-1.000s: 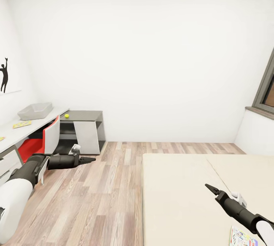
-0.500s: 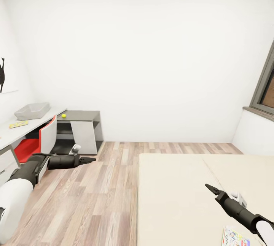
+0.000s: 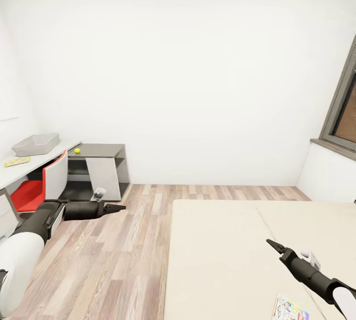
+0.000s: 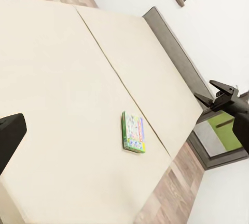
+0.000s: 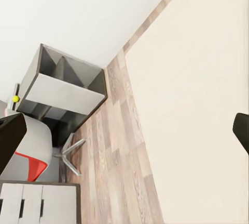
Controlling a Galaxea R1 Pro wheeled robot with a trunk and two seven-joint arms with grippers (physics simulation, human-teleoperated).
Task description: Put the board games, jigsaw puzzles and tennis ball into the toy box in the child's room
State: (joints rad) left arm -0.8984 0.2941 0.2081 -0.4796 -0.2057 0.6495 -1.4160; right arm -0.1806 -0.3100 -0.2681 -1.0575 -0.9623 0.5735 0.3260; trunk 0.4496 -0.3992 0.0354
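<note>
A board game [image 3: 289,307] is lying flat on the near right of the bed [image 3: 222,241]; its colourful cover print is too small to be read. The toy box [image 3: 34,144] and tennis ball [image 3: 77,150] are sitting on the table [image 3: 29,164] at far left. The left gripper [image 3: 118,207] is being held open over the floor [image 3: 113,255], the right gripper [image 3: 274,247] open over the bed.

The bed [image 3: 232,255] carries one board game [image 3: 289,308] at its near edge. Left of the bed, the table [image 3: 37,161] holds a toy box [image 3: 34,144], a tennis ball [image 3: 77,151] and a puzzle [image 3: 16,161].
</note>
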